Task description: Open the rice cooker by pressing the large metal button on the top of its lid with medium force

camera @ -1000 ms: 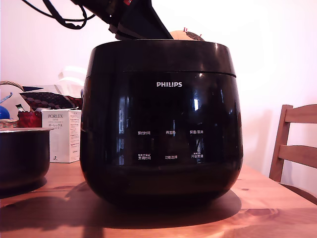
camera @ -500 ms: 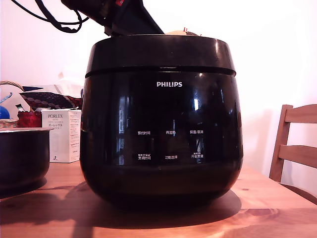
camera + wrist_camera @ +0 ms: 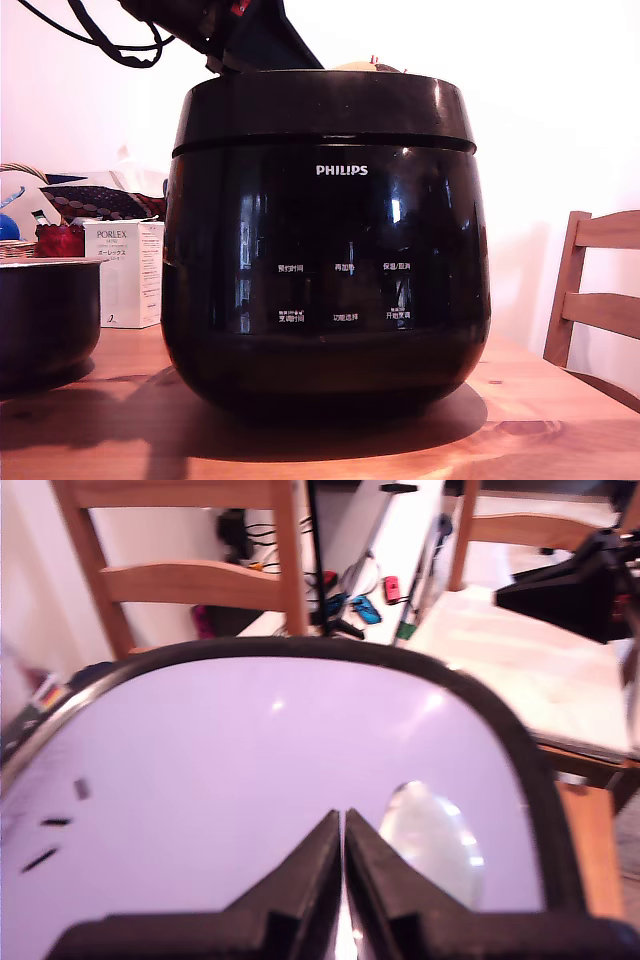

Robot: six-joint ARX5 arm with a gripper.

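The glossy black rice cooker (image 3: 325, 280) with its white PHILIPS logo fills the middle of the exterior view. Its lid (image 3: 325, 108) sits a little raised, with a dark seam under it. My arm (image 3: 250, 35) comes down from the exterior view's upper left, and its fingertips are hidden behind the lid. In the wrist view my gripper (image 3: 342, 818) is shut with nothing between the fingers, hovering just over the shiny lid top (image 3: 220, 780). The round metal button (image 3: 432, 842) lies right beside the fingertips, not under them.
A dark metal-rimmed pot (image 3: 45, 320) and a white PORLEX box (image 3: 125, 272) stand at the exterior view's left on the wooden table (image 3: 560, 420). A wooden chair (image 3: 600, 290) is at the right. The wrist view shows another chair (image 3: 190, 575) beyond the cooker.
The lid has risen slightly and the seam below it has widened. My arm has moved slightly down and toward the exterior view's left.
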